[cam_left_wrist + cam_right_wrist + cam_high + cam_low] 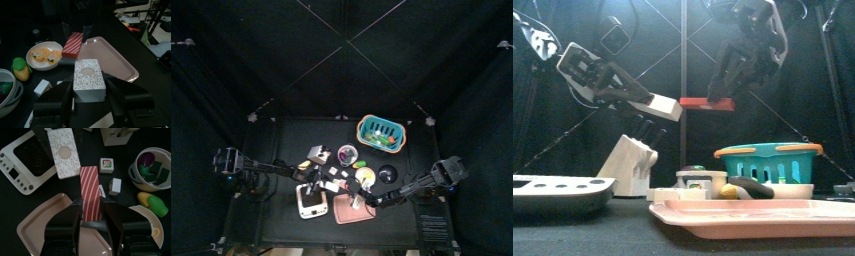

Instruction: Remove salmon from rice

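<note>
Black table [291,130], teal basket [767,160], contents unclear

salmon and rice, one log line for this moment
left gripper: shut on rice block | right gripper: shut on salmon slice | salmon: off rice, above pink tray

Left gripper [89,100] raised, clamped on load; right gripper [91,214] raised opposite, also clamped.

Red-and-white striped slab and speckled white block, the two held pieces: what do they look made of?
Red-and-white striped slab: looks like rigid moulded plastic with a matte finish; flat, crisp edges, printed-looking stripes, no sag in the right gripper. Speckled white block: likely plastic too, possibly foam; sharp boxy corners, dotted pattern, tan disc on top. It keeps its shape in the left gripper.
</note>
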You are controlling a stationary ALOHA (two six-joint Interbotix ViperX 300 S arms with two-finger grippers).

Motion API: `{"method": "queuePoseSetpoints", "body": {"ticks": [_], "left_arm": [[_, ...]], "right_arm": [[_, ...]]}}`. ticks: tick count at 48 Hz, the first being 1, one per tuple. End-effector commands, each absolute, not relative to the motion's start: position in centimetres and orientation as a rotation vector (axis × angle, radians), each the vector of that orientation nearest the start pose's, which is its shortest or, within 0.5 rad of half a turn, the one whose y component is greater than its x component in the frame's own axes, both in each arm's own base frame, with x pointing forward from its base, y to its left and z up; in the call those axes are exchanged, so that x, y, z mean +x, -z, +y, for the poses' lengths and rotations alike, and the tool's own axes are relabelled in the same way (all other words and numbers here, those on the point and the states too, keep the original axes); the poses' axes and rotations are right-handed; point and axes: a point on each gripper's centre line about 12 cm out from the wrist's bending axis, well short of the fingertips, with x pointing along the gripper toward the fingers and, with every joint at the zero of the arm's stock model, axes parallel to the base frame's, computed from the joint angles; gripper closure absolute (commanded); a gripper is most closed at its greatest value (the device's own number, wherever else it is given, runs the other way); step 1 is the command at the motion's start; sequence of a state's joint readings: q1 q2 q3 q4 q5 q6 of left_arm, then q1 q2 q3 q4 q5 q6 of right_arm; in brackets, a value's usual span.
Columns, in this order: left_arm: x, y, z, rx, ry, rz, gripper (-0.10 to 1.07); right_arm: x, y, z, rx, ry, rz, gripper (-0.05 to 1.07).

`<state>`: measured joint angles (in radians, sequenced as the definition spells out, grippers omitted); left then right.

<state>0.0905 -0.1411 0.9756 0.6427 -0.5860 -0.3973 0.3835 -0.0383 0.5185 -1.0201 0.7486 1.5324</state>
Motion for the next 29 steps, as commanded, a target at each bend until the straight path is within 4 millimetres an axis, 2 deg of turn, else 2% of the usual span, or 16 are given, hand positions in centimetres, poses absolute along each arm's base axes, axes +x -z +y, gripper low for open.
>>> {"method": "queuePoseSetpoints", "body": {"ticks": [1, 29], "left_arm": [[32.00, -18.17, -0.90, 0.090, 0.266, 0.288, 0.48], [31.42, -17.98, -0.95, 0.088, 0.266, 0.294, 0.48]], "right_arm": [[36.67, -23.13, 7.58, 0.202, 0.456, 0.661, 0.56], [36.61, -23.14, 7.76, 0.226, 0.454, 0.669, 0.56]]}}
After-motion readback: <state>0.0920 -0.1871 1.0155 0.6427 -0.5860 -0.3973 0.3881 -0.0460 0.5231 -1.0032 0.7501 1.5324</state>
